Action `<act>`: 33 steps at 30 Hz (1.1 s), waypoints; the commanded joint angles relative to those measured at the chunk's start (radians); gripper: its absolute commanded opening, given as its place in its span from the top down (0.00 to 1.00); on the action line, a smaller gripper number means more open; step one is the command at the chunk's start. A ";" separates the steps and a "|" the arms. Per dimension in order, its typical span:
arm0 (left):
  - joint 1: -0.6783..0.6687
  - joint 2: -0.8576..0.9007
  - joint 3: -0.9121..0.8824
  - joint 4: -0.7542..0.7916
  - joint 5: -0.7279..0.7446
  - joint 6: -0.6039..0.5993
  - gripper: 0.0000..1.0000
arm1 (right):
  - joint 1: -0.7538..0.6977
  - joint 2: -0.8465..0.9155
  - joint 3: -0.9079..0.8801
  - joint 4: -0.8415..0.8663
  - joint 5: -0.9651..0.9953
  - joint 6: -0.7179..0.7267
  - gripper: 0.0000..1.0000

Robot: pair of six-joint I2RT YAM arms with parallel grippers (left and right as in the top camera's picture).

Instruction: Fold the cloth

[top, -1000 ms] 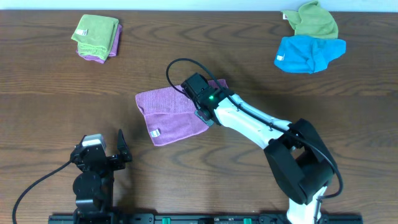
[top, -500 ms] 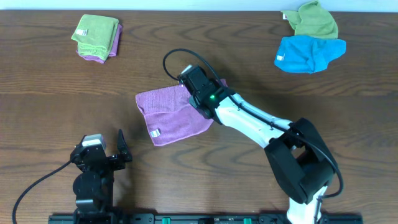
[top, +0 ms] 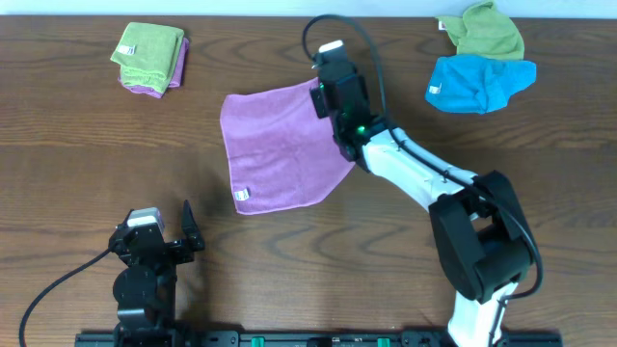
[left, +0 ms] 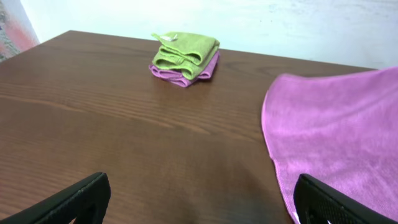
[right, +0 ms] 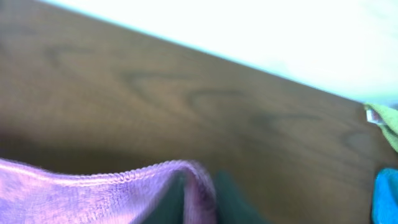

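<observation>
**Student:** Where does the cloth (top: 284, 145) lie?

**Legend:** It is spread open as a single lilac sheet on the middle of the brown table (top: 87, 154), somewhat toward the far side. Its white tag (top: 242, 194) sits at the near left corner. The sheet lies flat except at its far right corner, which is gathered upward.

**Student:** What meets that corner?

**Legend:** The right gripper (top: 328, 82). Its arm reaches in from the near right, passing over the cloth's right edge. In the right wrist view, which is blurred, the stitched hem rises to a peak over the dark fingers (right: 239, 205). The jaws stand narrow, pinched on the cloth's corner.

**Student:** And the other arm?

**Legend:** The left gripper (left: 202, 202) rests at the near left of the table, well apart from the cloth. Its jaws are spread wide and grip nothing. In the left wrist view the cloth's left edge curves through the right half of the picture.

**Student:** What else stands on the table?

**Legend:** At the far left, a folded green cloth (top: 147, 46) lies on a folded purple one (top: 145, 90). At the far right, a crumpled green cloth (top: 487, 29) lies just beside a bright blue cloth (top: 477, 82). Both groups are well apart from the cloth.
</observation>
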 commanded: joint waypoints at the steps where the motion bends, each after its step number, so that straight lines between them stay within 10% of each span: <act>1: 0.006 -0.005 -0.025 -0.008 -0.014 0.007 0.05 | -0.043 0.041 0.003 0.054 0.005 0.127 0.01; 15: 0.006 -0.005 -0.025 -0.008 -0.014 0.007 0.05 | -0.123 -0.048 0.008 -0.469 -0.255 0.218 0.01; 33: 0.006 -0.005 -0.025 -0.008 -0.014 0.007 0.05 | -0.368 0.026 0.003 -0.624 -0.977 0.053 0.03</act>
